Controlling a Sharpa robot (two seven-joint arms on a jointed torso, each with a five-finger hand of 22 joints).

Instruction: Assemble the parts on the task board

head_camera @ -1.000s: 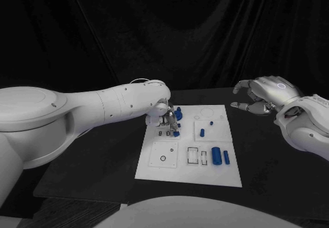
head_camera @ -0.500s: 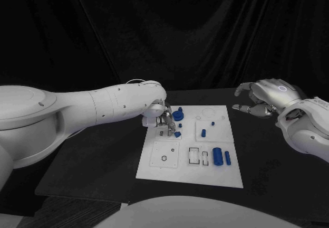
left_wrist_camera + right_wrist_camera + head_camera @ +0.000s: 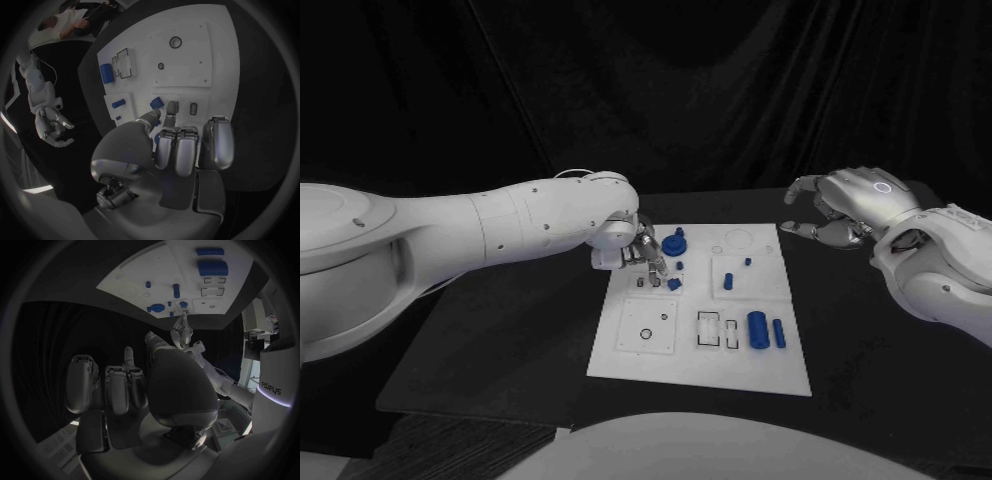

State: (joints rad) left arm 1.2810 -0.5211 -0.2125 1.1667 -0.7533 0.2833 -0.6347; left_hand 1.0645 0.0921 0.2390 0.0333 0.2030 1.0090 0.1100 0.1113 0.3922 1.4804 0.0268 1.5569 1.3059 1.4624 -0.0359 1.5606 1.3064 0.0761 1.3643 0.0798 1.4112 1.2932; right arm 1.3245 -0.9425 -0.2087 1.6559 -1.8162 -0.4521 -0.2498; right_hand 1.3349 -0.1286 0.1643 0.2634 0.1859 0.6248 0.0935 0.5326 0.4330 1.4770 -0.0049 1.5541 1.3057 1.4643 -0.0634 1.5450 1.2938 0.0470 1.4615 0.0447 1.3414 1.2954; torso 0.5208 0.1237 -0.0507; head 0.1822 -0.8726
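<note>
Left hand (image 3: pixel 635 250) sits over the task board (image 3: pixel 700 355) at its 10 o'clock corner, fingers curled down above the small blue parts (image 3: pixel 674 283); can't tell if it's pinching one. Right hand (image 3: pixel 848 210) hovers off the board at 2 o'clock, fingers curled, holding nothing

Left wrist view: fingertips (image 3: pixel 170 107) hover near a blue part (image 3: pixel 156 103), grip unclear

Right wrist view: right hand (image 3: pixel 134 385) empty, well apart from the board (image 3: pixel 237 295)

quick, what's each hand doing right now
Left hand: over the task board, fingers pointing down above the blue parts; a hold cannot be told.
Right hand: open, holding nothing.
</note>
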